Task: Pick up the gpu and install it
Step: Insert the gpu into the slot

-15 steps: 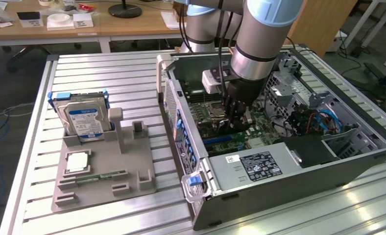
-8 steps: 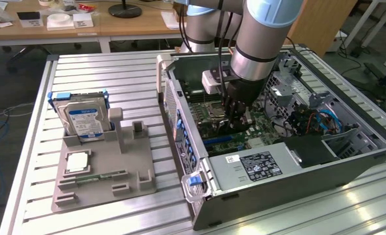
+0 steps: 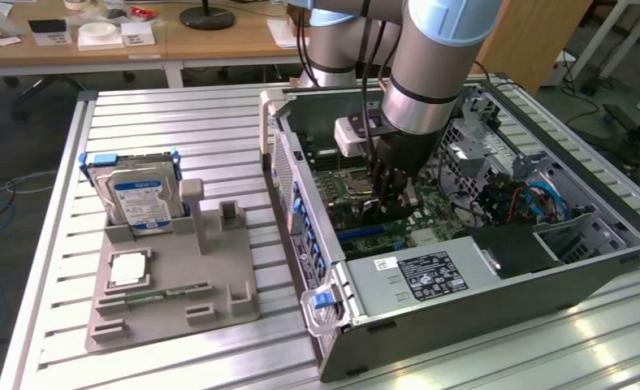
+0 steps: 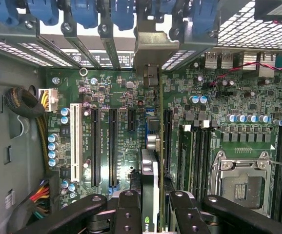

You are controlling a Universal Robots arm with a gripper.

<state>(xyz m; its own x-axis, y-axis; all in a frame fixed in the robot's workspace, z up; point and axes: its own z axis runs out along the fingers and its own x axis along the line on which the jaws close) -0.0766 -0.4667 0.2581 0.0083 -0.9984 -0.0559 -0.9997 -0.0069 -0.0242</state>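
The gpu (image 4: 150, 170) is inside the open computer case (image 3: 580, 268). It stands on edge over the motherboard (image 4: 121, 97), seen edge-on in the wrist view. Its metal bracket end points toward the rear slot openings with the blue retainers (image 4: 85, 12). I cannot tell whether its lower edge has entered a slot.

**Hazards from this position**
- Misalignment: the black expansion slots (image 4: 112, 146) lie just beside the card's line. If the edge connector comes down off the slot, I judge the force would go into the board rather than the connector.
- Bracket snag: the bracket sits close to the rear frame. A slight tilt could catch it on the frame edge and rock the card.
- Neighbouring parts: small capacitors (image 4: 65, 114) and the CPU socket (image 4: 241, 183) flank the card. Sideways drift could strike them.
- Slip: the card is thin and pinched at one end, so pushing could pivot it within the grip.

**Tool state**
The gripper (image 4: 155, 200) is narrowed onto the gpu. Its fingers (image 4: 127, 209) press on either face of the card, holding it. In the exterior view the gripper (image 3: 391, 203) is lowered deep into the case, near the motherboard.

The hard drive (image 3: 141, 199) stands in its holder on the table, well apart.
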